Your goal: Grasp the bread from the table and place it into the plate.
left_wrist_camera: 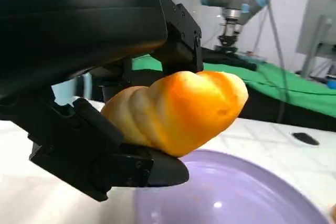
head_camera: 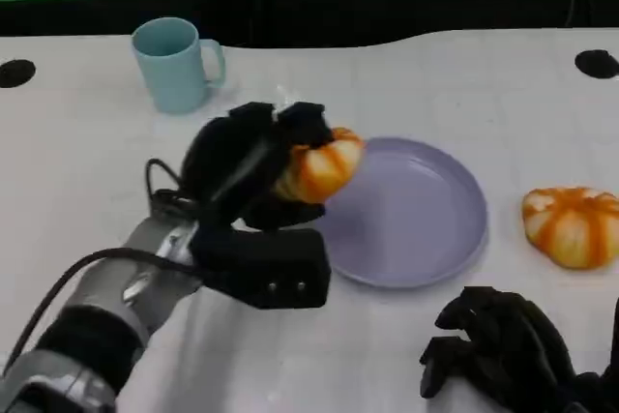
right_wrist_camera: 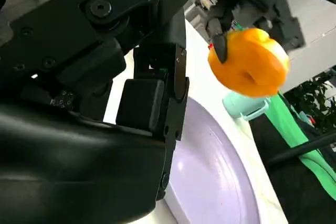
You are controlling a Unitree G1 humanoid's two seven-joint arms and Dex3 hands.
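In the head view the left hand (head_camera: 253, 166) reaches in from about 7 o'clock, raised off the white table (head_camera: 87, 191), its black fingers closed around an orange-and-cream bread (head_camera: 319, 167) held above the rim of the lavender plate (head_camera: 426, 215) at the plate's 9 o'clock edge. The right hand (head_camera: 503, 350) sits low at 5 o'clock, beside the plate's near rim, fingers curled in and holding nothing. A second bread (head_camera: 573, 226) lies on the table at 3 o'clock of the plate, apart from it, and a pale blue mug (head_camera: 176, 63) stands upright at 11 o'clock, handle to the right. In the left wrist view the bread (left_wrist_camera: 178, 111) is clamped between fingers (left_wrist_camera: 176, 30) above and below, hanging over the plate (left_wrist_camera: 236, 192). In the right wrist view the black shell of the right hand (right_wrist_camera: 105, 103) is close to the plate (right_wrist_camera: 210, 171); beyond it the bread (right_wrist_camera: 248, 62) hangs in the left hand (right_wrist_camera: 247, 3), with the mug (right_wrist_camera: 244, 106) behind. No writing can be read.
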